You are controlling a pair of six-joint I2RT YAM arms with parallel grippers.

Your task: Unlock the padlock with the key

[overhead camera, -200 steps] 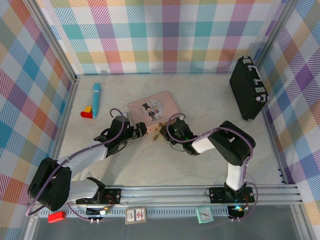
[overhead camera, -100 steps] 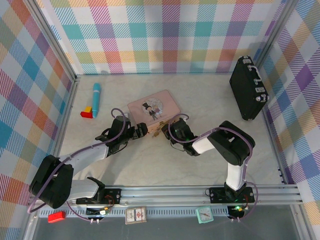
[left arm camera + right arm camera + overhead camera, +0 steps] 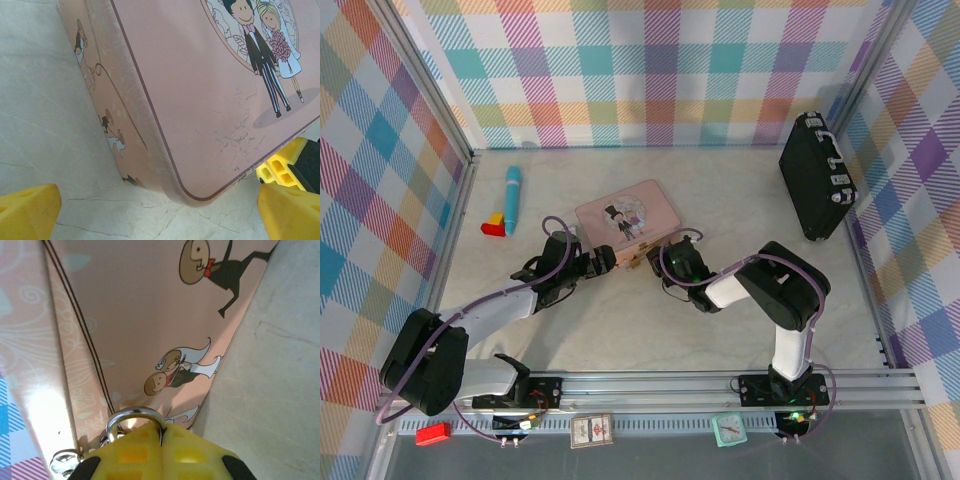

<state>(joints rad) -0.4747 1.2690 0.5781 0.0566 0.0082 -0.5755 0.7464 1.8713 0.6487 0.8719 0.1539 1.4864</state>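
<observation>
Seen from above, a small creep by the right claw toward the near side of the flat pink metal tin with a bride and groom on its lid, in the middle of the pale stone-look table. Yellow fingers pressed tight together, right up at the tiny gold padlock, with only its thin silver loop peeking past the tips. Hard to tell whether pinching the lock, the slim dark key, or nothing. No move by the left claw: wide open by a near corner of the tin, holding nothing. Probably means lining up on the lock, not yet opened by the look of it. Tin lid shut, inside hidden. Same for the black hard case standing near the far right corner.
</observation>
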